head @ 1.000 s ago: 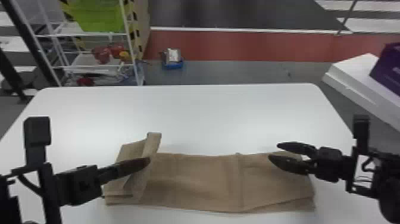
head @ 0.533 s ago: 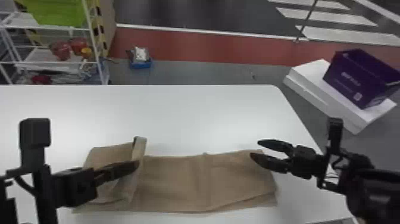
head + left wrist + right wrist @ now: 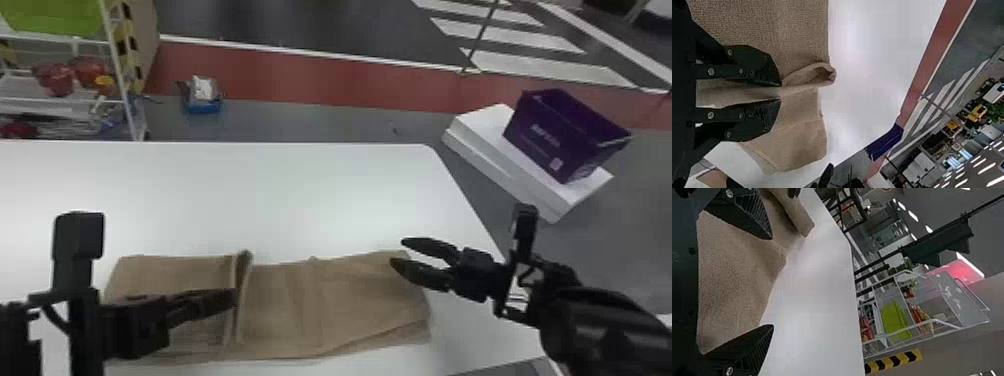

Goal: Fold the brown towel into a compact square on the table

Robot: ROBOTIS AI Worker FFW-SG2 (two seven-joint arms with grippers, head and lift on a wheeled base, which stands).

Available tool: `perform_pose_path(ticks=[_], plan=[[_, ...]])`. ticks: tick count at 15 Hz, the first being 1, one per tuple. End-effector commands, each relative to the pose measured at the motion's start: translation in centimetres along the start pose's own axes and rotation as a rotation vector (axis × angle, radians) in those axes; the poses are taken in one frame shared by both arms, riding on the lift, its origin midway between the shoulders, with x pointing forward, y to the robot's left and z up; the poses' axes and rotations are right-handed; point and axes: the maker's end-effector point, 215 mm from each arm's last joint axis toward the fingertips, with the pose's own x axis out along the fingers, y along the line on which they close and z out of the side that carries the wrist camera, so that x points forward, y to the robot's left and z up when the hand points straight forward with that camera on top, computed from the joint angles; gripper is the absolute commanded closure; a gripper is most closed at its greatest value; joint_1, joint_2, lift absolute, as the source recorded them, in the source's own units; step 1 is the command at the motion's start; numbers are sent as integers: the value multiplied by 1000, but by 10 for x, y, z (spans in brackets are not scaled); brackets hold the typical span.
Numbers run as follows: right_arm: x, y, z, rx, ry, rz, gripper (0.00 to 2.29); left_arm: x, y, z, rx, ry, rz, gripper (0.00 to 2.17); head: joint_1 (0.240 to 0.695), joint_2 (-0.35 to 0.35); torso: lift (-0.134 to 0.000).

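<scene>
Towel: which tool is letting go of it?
The left tool, its fingers parting around a raised fold of the towel; the right tool is open at the towel's right end.

Black machine, mostly matte; right arm [image 3: 595, 330] bulky, rounded, faintly glossy. Left gripper [image 3: 233, 298] and right gripper [image 3: 397, 252] both black, fingers tapering to blunt points, fine ridges [image 3: 769, 115] toward tips, round silvery screws [image 3: 710, 71]. Block-topped posts [image 3: 78, 240] near wrists, thin dark cables [image 3: 53, 320] curving alongside.
</scene>
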Motion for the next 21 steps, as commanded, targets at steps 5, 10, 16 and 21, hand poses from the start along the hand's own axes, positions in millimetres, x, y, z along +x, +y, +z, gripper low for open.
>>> perform_pose_path(ticks=[5,10,16,21], plan=[[23,36,5,107,-45,34,73,-28,19,8,-29,-50,31,33,695,-245,-123],[50,73,-8,284,-19,-43,161,-75,77,11,-84,-114,141,33,695,-133,-123],[104,143,-39,257,128,-84,302,-124,111,31,-99,-203,214,33,695,86,-123],[139,174,-79,194,240,-154,343,-131,118,30,-117,-211,205,36,695,220,-123]])
